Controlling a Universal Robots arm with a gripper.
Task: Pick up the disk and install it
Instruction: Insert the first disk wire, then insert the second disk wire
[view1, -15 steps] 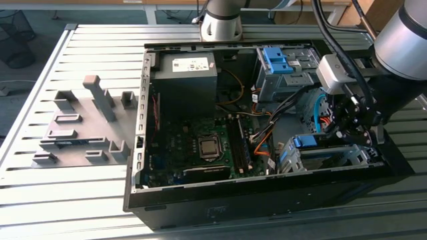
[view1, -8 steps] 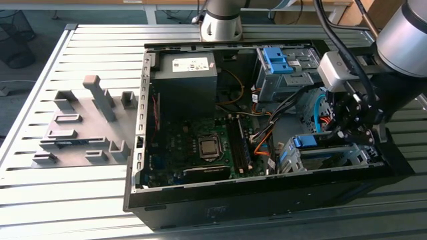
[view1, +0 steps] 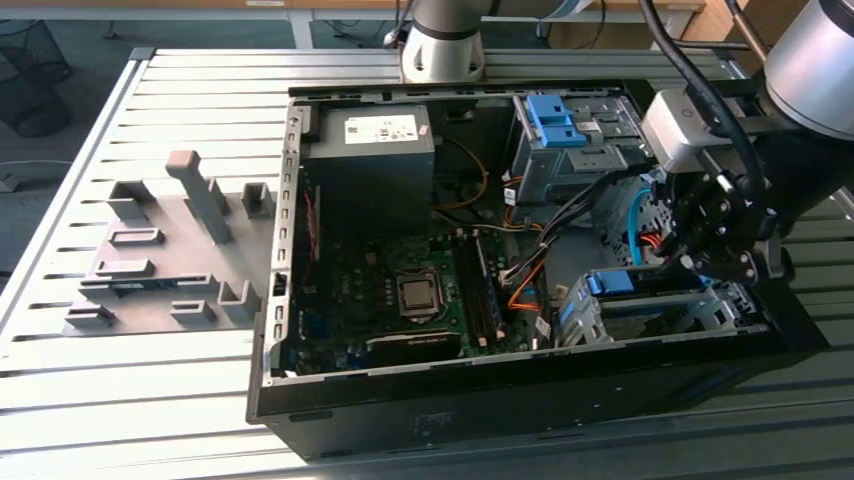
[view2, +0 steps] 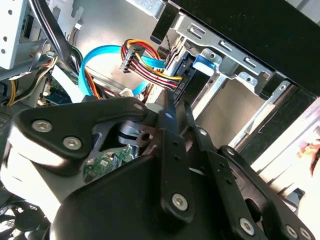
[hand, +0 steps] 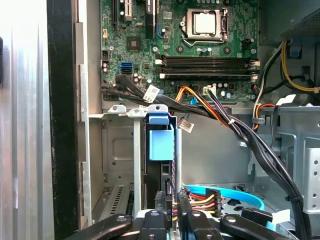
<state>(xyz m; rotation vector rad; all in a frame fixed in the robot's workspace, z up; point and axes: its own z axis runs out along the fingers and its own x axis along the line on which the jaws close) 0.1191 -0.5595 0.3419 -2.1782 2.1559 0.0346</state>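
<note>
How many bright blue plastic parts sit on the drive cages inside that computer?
2. One blue latch tops the upper cage, at the far side of the case; one blue bracket is at the lower cage beside the tool. Cables may hide others.

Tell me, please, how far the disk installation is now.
Looks done: the disk already sits in the drive cage inside the computer case. In hand: the gripper is at the disk's edge. Left: I cannot tell whether it is fully seated.

We see the claw (hand: 172, 212) part open at the rear edge of the disk (hand: 161, 145), which stands on edge in its metal bay (hand: 117, 150), below the motherboard (hand: 180, 45); coloured cables (hand: 200, 200) plug in alongside.
</note>
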